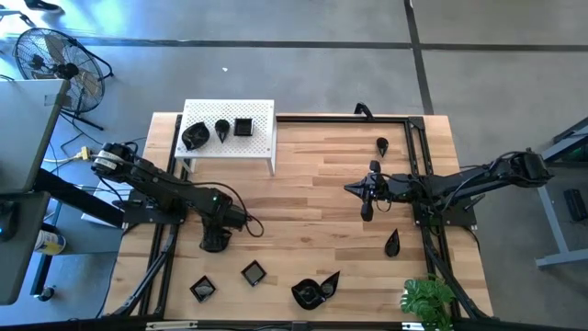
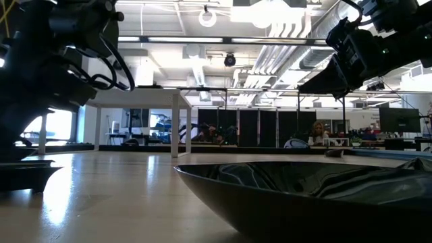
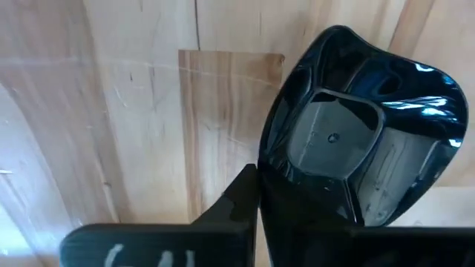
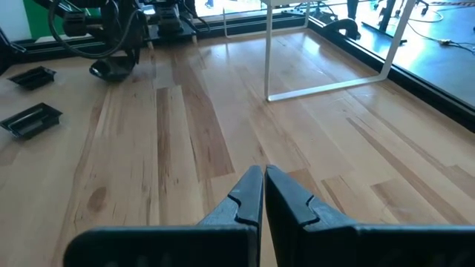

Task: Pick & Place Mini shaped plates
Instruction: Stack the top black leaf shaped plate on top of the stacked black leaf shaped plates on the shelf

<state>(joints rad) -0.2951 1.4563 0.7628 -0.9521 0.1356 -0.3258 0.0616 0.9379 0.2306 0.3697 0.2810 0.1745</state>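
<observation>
Glossy black mini plate [image 3: 364, 126] held at the left gripper [image 1: 215, 241], low over the wood table [image 1: 312, 198] in its left-front part; fingers [image 3: 237, 200] clamped on the plate's rim, seen close in the left wrist view. Three more black plates noted on the white perforated stand [image 1: 262, 115] at the table's rear left: a rounded one [image 1: 194, 136], a teardrop [image 1: 221, 129] and a square [image 1: 243, 127], side by side and apart from one another. Two square plates [image 1: 202, 288] [image 1: 254, 272] lying along the front edge to the left, near each other but not touching. Larger wavy plate [image 1: 314, 290] at front centre, with another dark plate seemingly against it; same dish filling the foreground of the low view [image 2: 317, 196]. Small teardrop plate [image 1: 382, 144] at rear right, another teardrop [image 1: 392, 244] toward front right, well apart. Right gripper [image 1: 367, 191] poised above bare wood in the right-centre of the table, fingers [image 4: 256, 196] closed together with nothing between them. Green plant [image 1: 428, 299] at the front right corner. Floor fan [image 1: 50, 60] standing off the table, rear left.
</observation>
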